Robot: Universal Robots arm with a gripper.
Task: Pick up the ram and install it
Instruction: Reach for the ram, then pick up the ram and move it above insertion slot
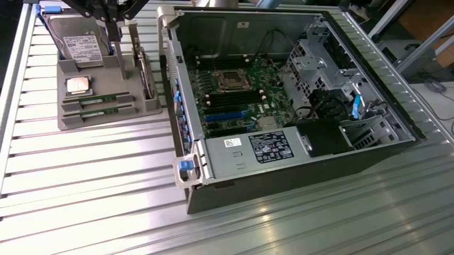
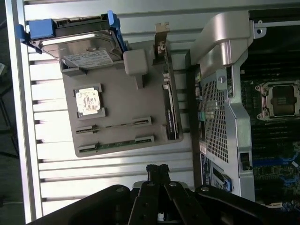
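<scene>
The ram [image 2: 114,125] stands on edge in a slot of the gray holder [image 2: 126,101], exposed for pinching; we hover our end effector [image 2: 157,168] above that holder, closed up and empty.

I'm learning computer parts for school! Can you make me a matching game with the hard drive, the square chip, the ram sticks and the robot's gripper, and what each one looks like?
Things:
1. hard drive
2. processor chip
3. ram sticks
4. gripper

Looks:
A. long, thin and green
B. black and shut
C. square and silver
D. blue brackets on its ends

Pairs: 1-D, 2-C, 3-A, 4-B
</scene>
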